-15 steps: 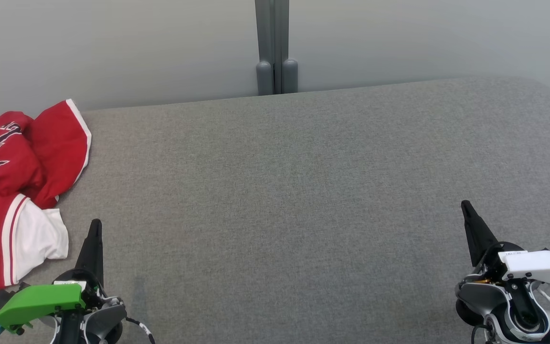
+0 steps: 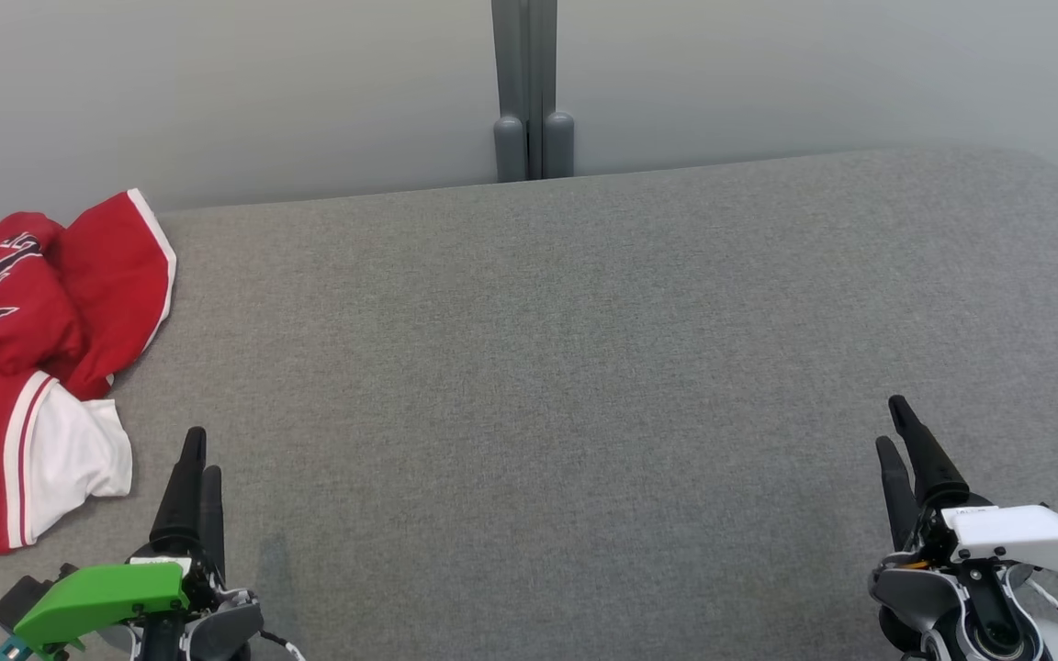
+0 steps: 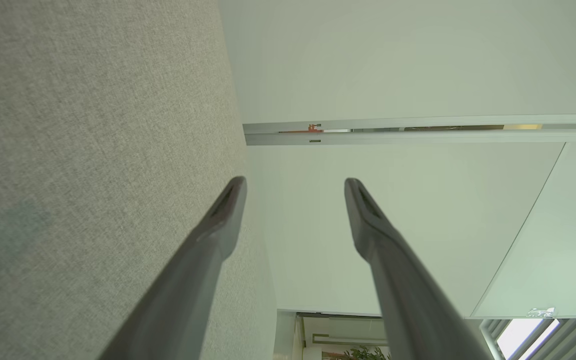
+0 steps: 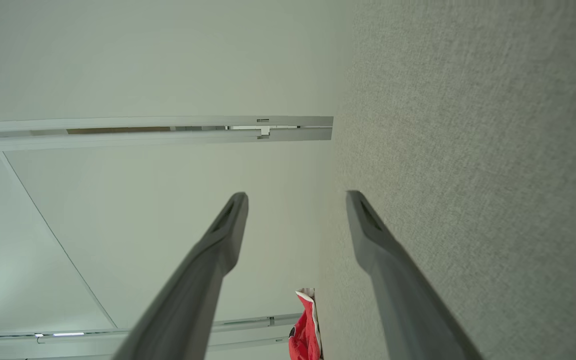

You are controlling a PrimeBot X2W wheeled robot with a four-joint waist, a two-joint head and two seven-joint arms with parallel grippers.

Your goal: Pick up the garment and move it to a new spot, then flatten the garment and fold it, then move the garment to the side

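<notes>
Item 1: garment [image 2: 24, 367], a red jersey with white trim and dark lettering, lying crumpled at the far left of the surface [image 2: 538, 367]. One white-edged red flap is turned up toward the back edge and a white panel is folded out on the near side. Its left part is cut off by the edge of the head view, so its full extent cannot be told. In the right wrist view it shows as a small red and white heap [image 4: 307, 330] at the surface's border. Item 2: surface, grey woven fabric with a rounded far right corner. Item 3: left gripper [image 2: 202, 452], under a green cover [image 2: 97, 592], low at the near left just beside the garment's white panel and apart from it. In the left wrist view the gripper [image 3: 294, 182] has its fingers wide apart, one over the fabric and one against the wall. Item 4: right gripper [image 2: 890, 420], under a white cover [image 2: 1025, 537], at the near right and well apart from the garment. Its own view shows it [image 4: 296, 195] with fingers likewise spread wide. Item 5: pale wall panels [image 2: 217, 92] behind the surface, joined by a grey post [image 2: 532, 92].
</notes>
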